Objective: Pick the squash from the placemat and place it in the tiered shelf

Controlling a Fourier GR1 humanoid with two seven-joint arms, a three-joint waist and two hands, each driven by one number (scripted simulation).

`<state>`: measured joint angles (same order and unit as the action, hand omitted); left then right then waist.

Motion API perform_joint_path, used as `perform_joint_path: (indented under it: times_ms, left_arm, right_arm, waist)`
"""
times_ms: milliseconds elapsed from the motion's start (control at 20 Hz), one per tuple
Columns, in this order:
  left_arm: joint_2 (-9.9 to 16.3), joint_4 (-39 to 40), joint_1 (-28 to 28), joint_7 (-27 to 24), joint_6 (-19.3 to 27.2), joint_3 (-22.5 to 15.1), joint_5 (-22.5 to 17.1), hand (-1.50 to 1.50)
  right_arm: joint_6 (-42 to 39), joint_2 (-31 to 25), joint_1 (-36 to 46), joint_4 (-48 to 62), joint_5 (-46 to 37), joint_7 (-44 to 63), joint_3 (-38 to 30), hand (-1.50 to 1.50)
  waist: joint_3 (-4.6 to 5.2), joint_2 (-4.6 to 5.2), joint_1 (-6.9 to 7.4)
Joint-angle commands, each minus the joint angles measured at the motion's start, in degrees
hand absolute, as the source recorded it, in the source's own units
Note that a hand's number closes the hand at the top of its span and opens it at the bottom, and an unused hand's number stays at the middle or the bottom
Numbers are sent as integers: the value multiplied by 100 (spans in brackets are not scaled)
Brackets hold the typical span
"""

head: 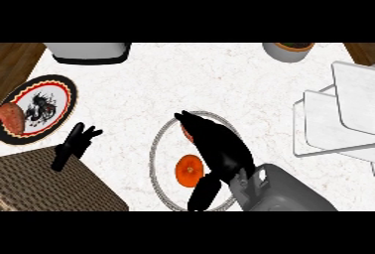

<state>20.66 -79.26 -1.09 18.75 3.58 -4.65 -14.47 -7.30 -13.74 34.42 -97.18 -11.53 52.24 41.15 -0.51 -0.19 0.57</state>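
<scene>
The orange squash (pixel 188 170) lies on a round white placemat (pixel 156 149) with a grey rim, in the middle of the counter. My right hand (pixel 219 149) hangs over the placemat, just right of the squash. It is open: the fingers stretch up and left, the thumb points down past the squash. It hides the mat's right half. A small reddish-brown patch shows beside its fingers. The white tiered shelf (pixel 341 116) stands at the right edge. My left hand (pixel 73 144) rests open at the left.
At the far left sits a patterned plate (pixel 44 99) with a sweet potato (pixel 11 118) on it. A brown woven basket stands in the lower left corner. A grey appliance (pixel 88 52) and a potted plant (pixel 289 50) stand along the back.
</scene>
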Motion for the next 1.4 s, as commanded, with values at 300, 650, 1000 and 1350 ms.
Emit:
perform_joint_path:
  times_ms: [300, 650, 1000, 1350]
  left_arm:
    - [-328, -139, 186, -229, -17, 276, -69, 0]
    - [-563, 122, 87, -301, 38, 309, 143, 0]
    - [-760, -119, 143, -188, 200, 211, 390, 0]
    - [-788, -120, 75, -137, 6, 344, 308, 0]
  right_arm:
    - [-586, 444, -50, 398, -627, 586, 285, -150]
    - [-186, 925, -548, 356, -1650, 986, 865, -150]
    - [-108, 839, -947, 783, -2005, 263, 771, -150]
    - [-178, 1159, -658, 1611, -2414, 145, 545, -150]
  waist:
    - [53, 11, -20]
    - [54, 8, -63]
    - [51, 14, -47]
    - [52, 25, -17]
